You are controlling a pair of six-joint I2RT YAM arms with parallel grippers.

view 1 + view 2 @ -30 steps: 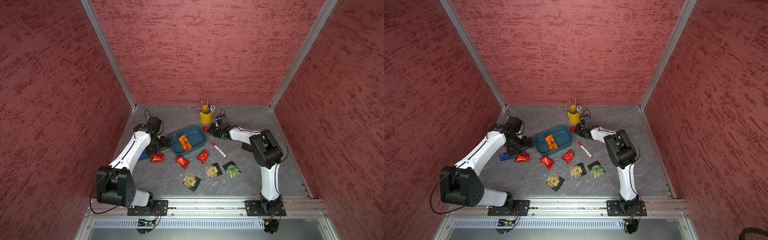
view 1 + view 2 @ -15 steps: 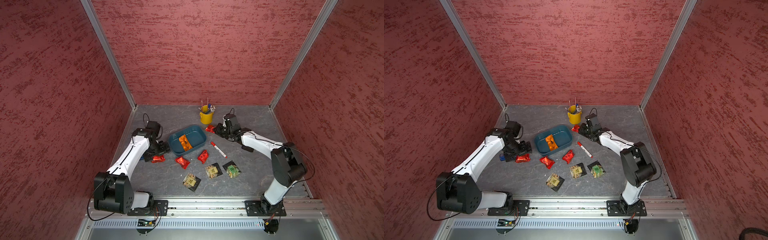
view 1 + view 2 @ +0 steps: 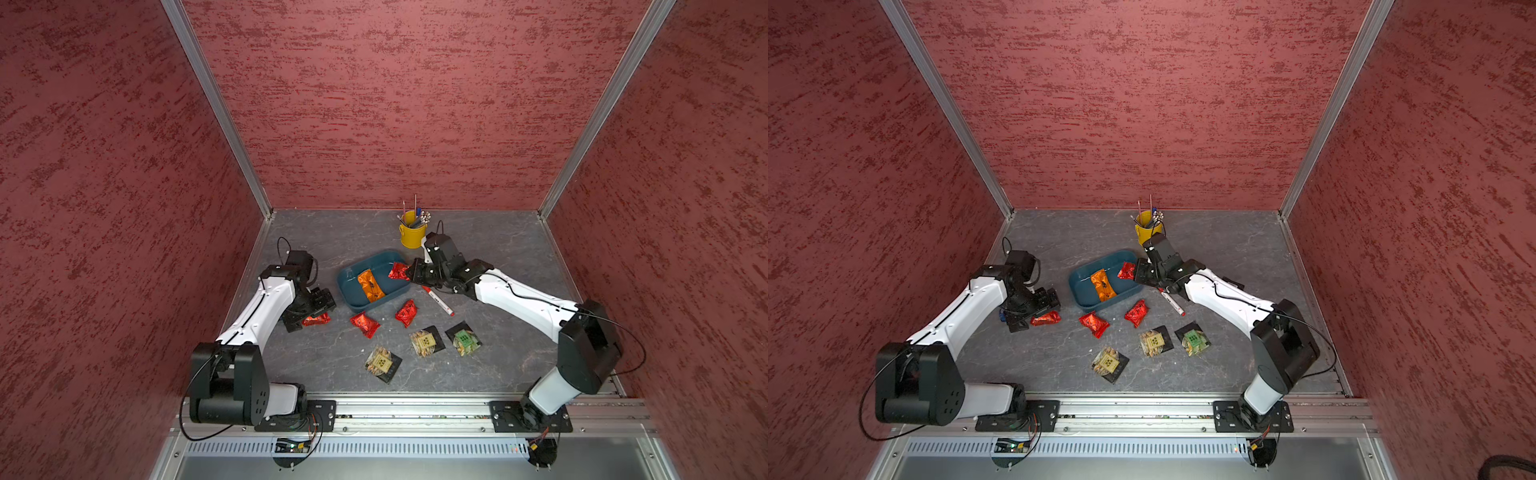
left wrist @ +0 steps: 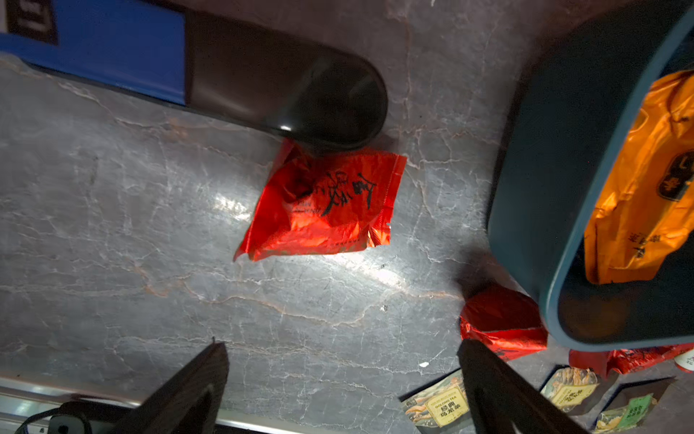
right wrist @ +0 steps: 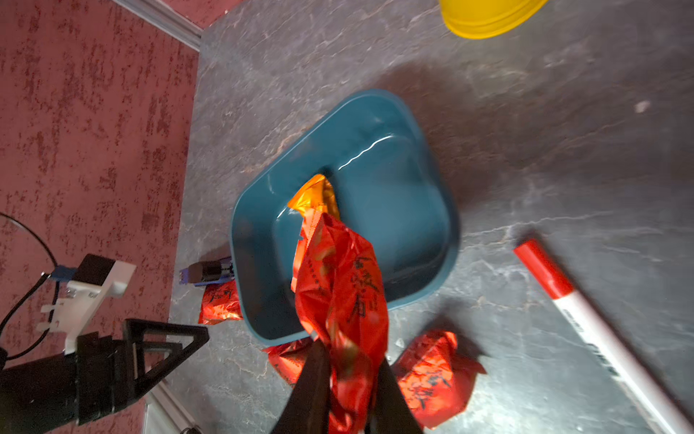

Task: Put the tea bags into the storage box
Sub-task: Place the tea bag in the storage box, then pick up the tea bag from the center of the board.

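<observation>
Teal plastic first: the storage box (image 3: pixel 347 286) sits mid-table, a shallow tub with rounded corners, and a single orange tea bag (image 3: pixel 371 286) lies flat on its bottom. My right gripper (image 5: pixel 351 353) has its fingers clamped on a crinkled red foil tea bag (image 5: pixel 341 293), which hangs above the tub's rim on my right arm's side and does not lie inside. Behind the tub stands a small yellow bucket (image 3: pixel 411 239) with pens upright in it.

Grey, stone-veined tabletop (image 3: pixel 478 257) carries everything else, shut in on three sides by rough dark-red walls (image 3: pixel 395 104) with aluminium posts at the corners. My left gripper (image 4: pixel 341 349) hovers low with its fingers spread wide, holding nothing. Below it lies a second red packet (image 4: pixel 323 206), one corner against the black end of a blue stapler (image 4: pixel 112 49).

A third red packet (image 3: pixel 365 324) and a fourth red packet (image 3: pixel 406 312) lie just in front of the tub. Nearer my bases lie a tan-label sachet (image 3: pixel 383 363), a middle sachet (image 3: pixel 426 343) and a green-label sachet (image 3: pixel 463 340), all black-backed. A red-capped white marker (image 3: pixel 438 301) lies beside the tub, partly under my right arm.

One tan label (image 4: pixel 447 404) reads "OOLONG TEA" over Chinese characters. The red foil bears black brush-style characters I cannot read.
</observation>
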